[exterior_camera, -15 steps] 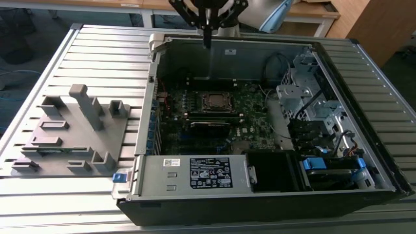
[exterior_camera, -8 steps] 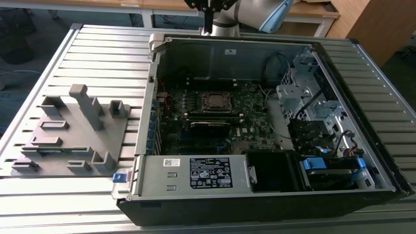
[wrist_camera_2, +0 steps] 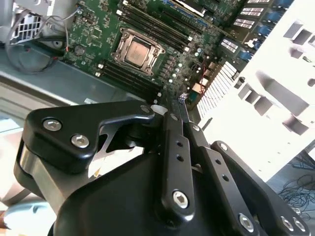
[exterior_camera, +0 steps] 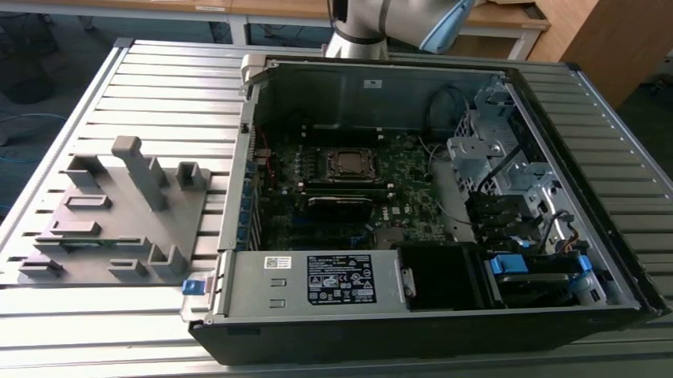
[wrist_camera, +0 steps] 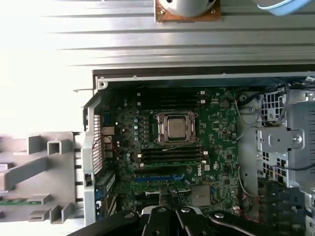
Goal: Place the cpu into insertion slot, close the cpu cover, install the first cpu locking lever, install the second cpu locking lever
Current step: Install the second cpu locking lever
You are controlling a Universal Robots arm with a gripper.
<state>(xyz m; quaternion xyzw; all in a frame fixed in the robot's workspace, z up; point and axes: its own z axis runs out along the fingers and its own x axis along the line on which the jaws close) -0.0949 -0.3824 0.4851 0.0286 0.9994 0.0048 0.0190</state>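
Already the cpu sits in the insertion slot beneath its cpu cover, well below the claw, whose fingers are together, holding nothing. Around them lie the open computer case and ribbed metal table.

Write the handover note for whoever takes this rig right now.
Gripper: fingers together, holding nothing, high above the open computer case.
Cpu: already sitting in the insertion slot on the green board; also seen in the second wrist view.
Cpu cover: looks closed around the chip as a silvery frame.
Locking levers: too small to tell whether either is latched, so check both.
Grey holder: on the table, at the exterior view's left of the case.
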